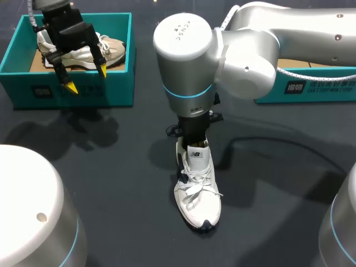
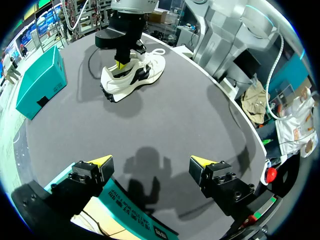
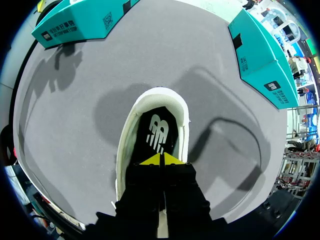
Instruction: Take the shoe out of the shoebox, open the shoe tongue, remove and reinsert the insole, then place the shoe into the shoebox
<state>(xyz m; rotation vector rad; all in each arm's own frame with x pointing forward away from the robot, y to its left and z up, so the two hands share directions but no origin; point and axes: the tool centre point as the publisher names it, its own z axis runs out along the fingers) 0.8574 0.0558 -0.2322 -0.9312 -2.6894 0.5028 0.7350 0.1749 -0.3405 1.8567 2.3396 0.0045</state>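
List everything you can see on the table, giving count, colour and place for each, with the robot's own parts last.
Table: one, dark grey, under everything.
Left shoebox: one, teal, open, far left of the table.
Right shoebox: one, teal, far right, partly hidden by the right arm.
Beige shoe: one, beige and white, inside the left shoebox.
White shoe: one, white with white laces, upright at the table's middle.
Insole: one, black with a white mark, inside the white shoe.
Left gripper: one, black with yellow tips, open, over the left shoebox's front wall.
Right gripper: one, black with yellow tips, shut, tips in the white shoe's opening.
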